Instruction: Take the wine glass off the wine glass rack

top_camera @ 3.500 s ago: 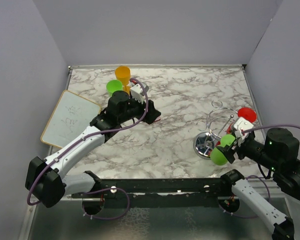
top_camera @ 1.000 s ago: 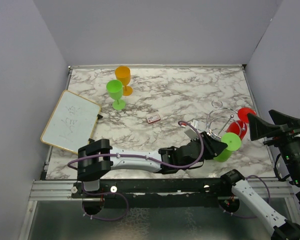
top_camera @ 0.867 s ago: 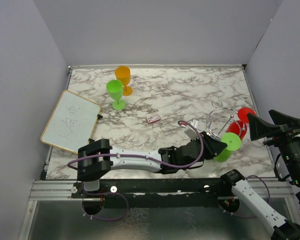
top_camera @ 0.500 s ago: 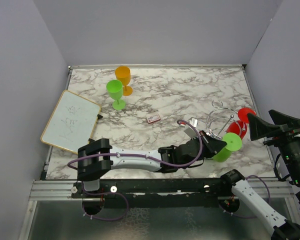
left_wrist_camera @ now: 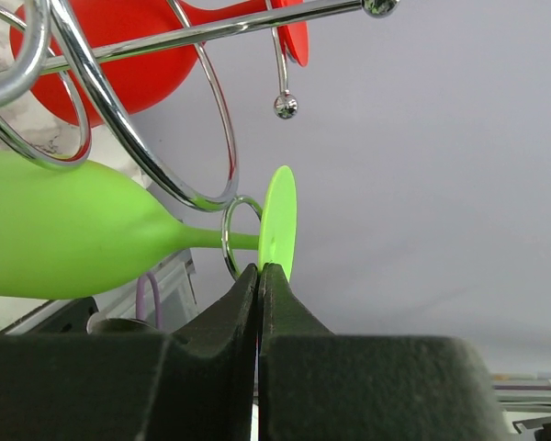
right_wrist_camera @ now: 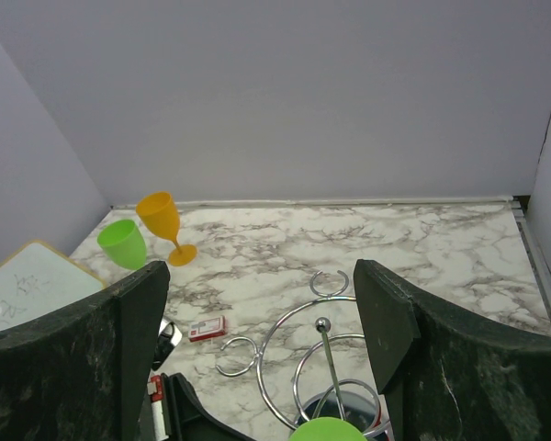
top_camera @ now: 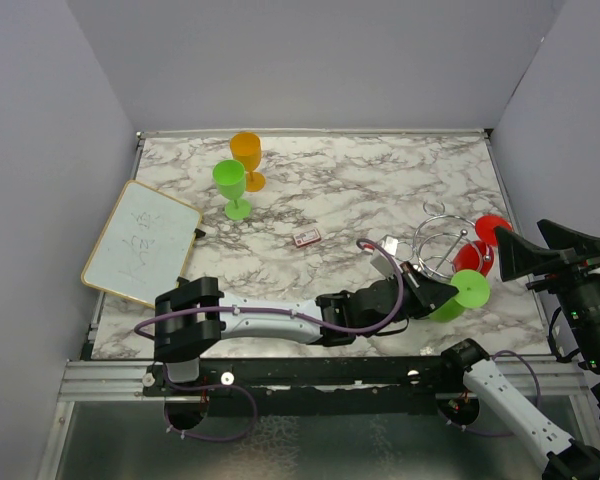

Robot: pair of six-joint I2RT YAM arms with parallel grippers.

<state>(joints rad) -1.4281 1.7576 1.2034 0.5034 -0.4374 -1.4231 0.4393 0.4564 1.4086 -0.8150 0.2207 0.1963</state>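
Observation:
The chrome wine glass rack point(top_camera: 442, 235) stands at the table's right, its post and rings also in the right wrist view point(right_wrist_camera: 323, 354). A green wine glass point(top_camera: 448, 303) hangs sideways from one ring, its stem through the ring point(left_wrist_camera: 231, 234) and its foot point(left_wrist_camera: 277, 225) outside. A red wine glass point(top_camera: 483, 242) hangs behind it point(left_wrist_camera: 119, 46). My left gripper point(top_camera: 427, 293) reaches across to the rack. It is shut point(left_wrist_camera: 259, 269), the tips pinching the lower rim of the green foot. My right gripper point(right_wrist_camera: 266, 349) hovers above the rack, open and holding nothing.
A second green glass point(top_camera: 230, 182) and an orange glass point(top_camera: 246, 152) stand upright at the back left. A whiteboard point(top_camera: 140, 240) lies at the left edge. A small red-and-white card point(top_camera: 306, 237) lies mid-table. Grey walls close in on three sides.
The left arm swung from the back-left glasses over to the rack. In the last second its jaws closed on the green foot, and the glass shifted slightly right. The right arm rose from beside the rack.

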